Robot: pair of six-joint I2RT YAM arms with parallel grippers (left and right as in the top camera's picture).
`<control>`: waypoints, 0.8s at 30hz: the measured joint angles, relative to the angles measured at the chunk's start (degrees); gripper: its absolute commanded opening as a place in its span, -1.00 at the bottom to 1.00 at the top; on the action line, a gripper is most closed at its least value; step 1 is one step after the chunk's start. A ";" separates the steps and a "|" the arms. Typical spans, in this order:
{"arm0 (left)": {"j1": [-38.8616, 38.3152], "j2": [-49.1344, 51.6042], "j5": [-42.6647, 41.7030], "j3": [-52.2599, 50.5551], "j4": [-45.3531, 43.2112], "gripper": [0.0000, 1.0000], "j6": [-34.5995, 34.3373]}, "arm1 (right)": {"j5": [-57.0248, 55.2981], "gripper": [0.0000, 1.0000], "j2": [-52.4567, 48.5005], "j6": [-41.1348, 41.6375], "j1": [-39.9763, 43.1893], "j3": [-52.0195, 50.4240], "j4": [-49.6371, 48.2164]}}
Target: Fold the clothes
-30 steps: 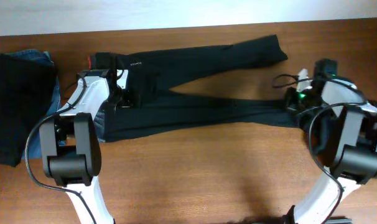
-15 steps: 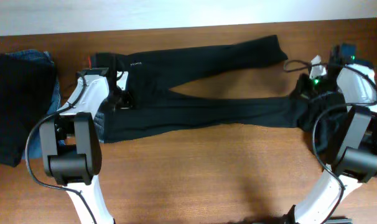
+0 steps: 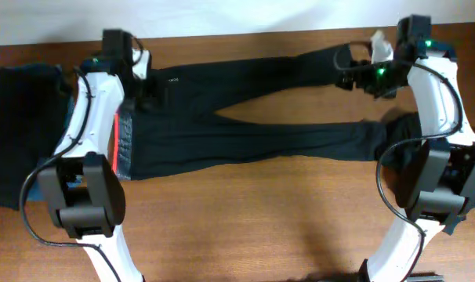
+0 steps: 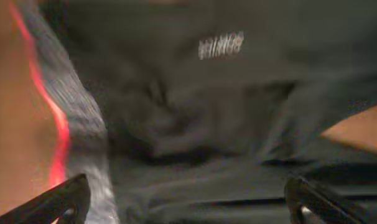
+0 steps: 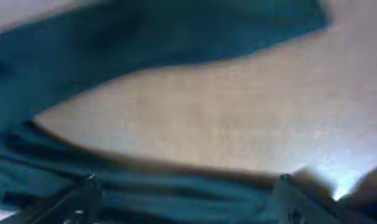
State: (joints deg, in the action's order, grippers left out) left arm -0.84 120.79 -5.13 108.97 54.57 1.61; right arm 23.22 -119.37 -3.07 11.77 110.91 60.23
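The trousers [image 3: 261, 141] lie flat, probably for folding; left gripper [image 4: 185, 186] by their waistband [image 4: 83, 137] and right gripper [image 5: 185, 183] near their upper cuff [image 3: 331, 59] hang wide open, empty

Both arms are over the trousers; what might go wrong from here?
The trousers lie legs splayed, so folding now would likely come out uneven. The near cuff lies beside a separate heap of cloth at the right arm and might snag. Both wrist views are blurred; the open left gripper or right gripper may miss.
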 measured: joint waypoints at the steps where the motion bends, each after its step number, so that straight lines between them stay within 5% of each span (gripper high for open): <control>1: 0.00 -0.20 0.02 2.80 -0.13 0.98 0.28 | -0.13 0.87 0.00 -0.20 0.00 1.77 -1.29; 14: 0.07 4.92 0.24 6.01 -15.89 0.90 0.98 | -1.81 0.87 -5.92 -3.39 -0.04 3.45 -20.35; 24: 4.42 10.03 -1.09 6.01 -18.71 0.89 0.74 | 1.16 0.85 -12.13 -3.13 -0.15 7.23 -27.15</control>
State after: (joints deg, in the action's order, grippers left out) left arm 3.57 130.82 -6.22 114.98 35.86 2.35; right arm 24.38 -131.50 -6.20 11.62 118.15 33.08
